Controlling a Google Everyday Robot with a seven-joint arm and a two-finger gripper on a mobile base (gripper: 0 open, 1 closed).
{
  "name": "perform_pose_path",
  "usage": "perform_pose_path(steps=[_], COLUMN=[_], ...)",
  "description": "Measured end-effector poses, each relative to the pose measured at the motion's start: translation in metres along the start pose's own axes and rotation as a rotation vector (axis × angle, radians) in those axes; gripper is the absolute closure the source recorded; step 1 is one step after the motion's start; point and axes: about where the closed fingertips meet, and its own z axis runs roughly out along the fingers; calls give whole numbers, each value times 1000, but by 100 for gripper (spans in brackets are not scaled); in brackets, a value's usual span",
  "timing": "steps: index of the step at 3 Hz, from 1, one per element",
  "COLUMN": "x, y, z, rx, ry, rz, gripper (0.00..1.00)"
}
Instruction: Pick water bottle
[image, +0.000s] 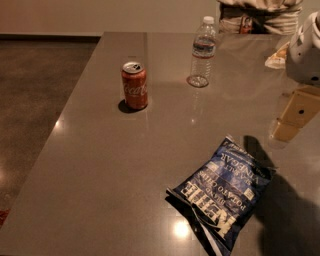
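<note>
The water bottle (202, 50) is a small clear ribbed bottle with a white cap and a bluish-white label band. It stands upright at the far middle of the grey table (100, 175). My gripper (292, 120) is at the right edge of the view, under the white arm housing (306, 50). It hangs above the table, to the right of the bottle and nearer the camera, well apart from it. It holds nothing that I can see.
An orange-red Coca-Cola can (134, 85) stands left of the bottle, nearer the camera. A blue potato chip bag (222, 192) lies at the front right. A person (260, 15) is behind the table's far edge. A pale item (277, 56) lies at the far right.
</note>
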Motion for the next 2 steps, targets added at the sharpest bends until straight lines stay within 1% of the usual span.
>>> perform_pose_path(steps=[1,2], x=[0,-5], y=[0,-18], z=[0,5], rx=[0,19], ry=[0,-11], rz=[0,40], gripper=[0,0])
